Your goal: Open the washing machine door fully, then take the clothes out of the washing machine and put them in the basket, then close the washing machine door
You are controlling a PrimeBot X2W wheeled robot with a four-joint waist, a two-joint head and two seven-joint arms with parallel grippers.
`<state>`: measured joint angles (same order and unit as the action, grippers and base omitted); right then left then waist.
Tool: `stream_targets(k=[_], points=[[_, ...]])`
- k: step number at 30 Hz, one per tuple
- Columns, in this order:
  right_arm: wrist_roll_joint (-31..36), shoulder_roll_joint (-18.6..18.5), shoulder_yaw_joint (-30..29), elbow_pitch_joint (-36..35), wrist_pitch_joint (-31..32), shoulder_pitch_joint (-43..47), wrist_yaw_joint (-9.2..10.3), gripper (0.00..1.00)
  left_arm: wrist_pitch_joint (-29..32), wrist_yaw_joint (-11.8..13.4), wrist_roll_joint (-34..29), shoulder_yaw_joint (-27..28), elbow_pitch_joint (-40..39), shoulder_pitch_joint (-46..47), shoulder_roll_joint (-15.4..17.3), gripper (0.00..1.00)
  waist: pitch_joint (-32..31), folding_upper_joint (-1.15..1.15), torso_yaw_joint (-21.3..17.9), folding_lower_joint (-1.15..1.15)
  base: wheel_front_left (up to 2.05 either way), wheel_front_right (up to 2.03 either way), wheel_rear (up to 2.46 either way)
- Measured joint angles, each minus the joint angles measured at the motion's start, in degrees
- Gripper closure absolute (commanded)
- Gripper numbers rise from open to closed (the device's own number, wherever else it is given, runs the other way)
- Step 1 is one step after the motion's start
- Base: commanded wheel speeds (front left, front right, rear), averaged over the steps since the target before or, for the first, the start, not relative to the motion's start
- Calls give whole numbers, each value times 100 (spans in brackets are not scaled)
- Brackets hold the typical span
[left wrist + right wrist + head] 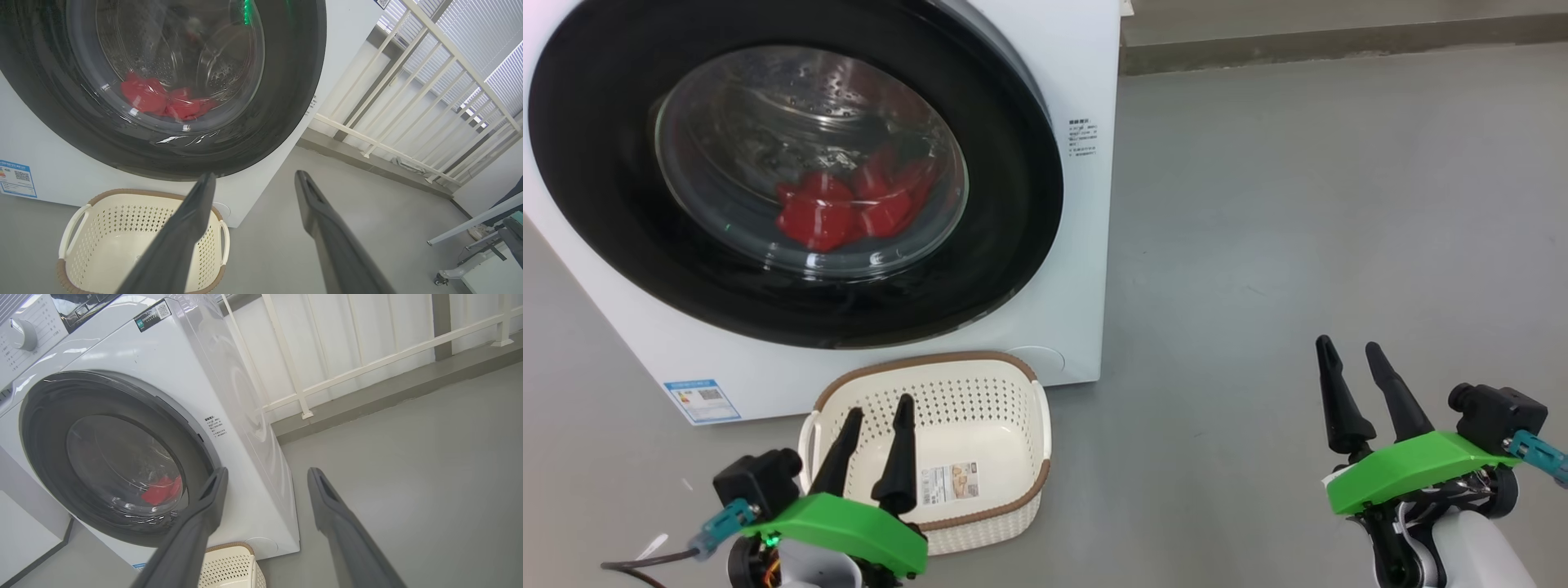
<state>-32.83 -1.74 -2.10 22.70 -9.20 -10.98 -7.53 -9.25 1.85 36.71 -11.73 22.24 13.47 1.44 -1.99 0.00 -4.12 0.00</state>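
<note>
Door-opening step, not yet begun. The washing machine door point(796, 131) appears shut, its latch edge hard to read; the red clothes point(849, 208) lie in the drum behind it. The basket point(915, 363) stands just before the washing machine point(1086, 82). The left gripper point(878, 406) hovers over the basket, the right gripper point(1349, 345) well aside; both have fingers spread, holding nothing. Next: hook the door's edge and swing it wide.
</note>
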Motion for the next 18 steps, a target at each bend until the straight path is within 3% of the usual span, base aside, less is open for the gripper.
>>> stream_targets(k=[18], points=[[1065,-33,114,75,-298,-290,0,0,-281,232,-1053,-179,-11,230,13,0,-10,0,-36,0,0,0,0]])
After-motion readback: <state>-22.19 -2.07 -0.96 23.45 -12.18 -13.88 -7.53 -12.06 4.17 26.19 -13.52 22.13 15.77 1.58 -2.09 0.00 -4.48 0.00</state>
